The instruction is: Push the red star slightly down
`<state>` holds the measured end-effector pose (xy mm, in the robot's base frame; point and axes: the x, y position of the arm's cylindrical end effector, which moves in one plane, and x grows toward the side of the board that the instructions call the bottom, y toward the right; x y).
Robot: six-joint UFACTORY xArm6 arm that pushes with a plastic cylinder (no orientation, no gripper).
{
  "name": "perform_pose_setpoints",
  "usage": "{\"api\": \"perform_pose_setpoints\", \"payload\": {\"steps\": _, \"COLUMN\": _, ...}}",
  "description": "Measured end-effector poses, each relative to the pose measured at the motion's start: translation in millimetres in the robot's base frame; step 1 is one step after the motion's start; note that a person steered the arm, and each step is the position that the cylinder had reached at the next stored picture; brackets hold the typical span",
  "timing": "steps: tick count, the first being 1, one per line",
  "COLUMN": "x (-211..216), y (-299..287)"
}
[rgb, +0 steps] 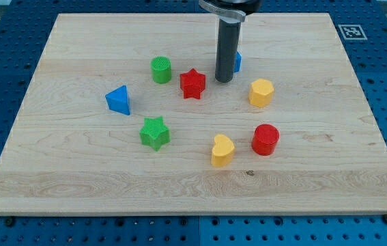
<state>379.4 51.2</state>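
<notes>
Camera view: two red, two green, two yellow, two blue blocks; red star (193,83), no long axis, one point toward the view's top, sits just left of my tip (224,80), which holds nothing.

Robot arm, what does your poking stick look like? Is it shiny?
My stick is a straight, round rod, dark grey to black, smooth and a bit glossy. A wider dark collar holds it at the view's top. My tip is plain and blunt. I see no cables or markings.
</notes>
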Motion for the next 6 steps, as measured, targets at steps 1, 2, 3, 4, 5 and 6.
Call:
{"api": "perform_pose_setpoints", "payload": {"steps": 1, "x": -1, "y": -18}}
{"api": "perform_pose_setpoints", "payload": {"steps": 2, "x": -6, "y": -43}}
{"api": "perform_pose_setpoints", "payload": {"steps": 3, "x": -11, "y": -54}}
{"api": "perform_pose_setpoints", "payload": {"steps": 4, "x": -10, "y": -61}}
{"api": "perform_pose_setpoints", "payload": {"steps": 5, "x": 1, "y": -69}}
{"api": "perform_pose_setpoints", "payload": {"steps": 6, "x": 6, "y": -68}}
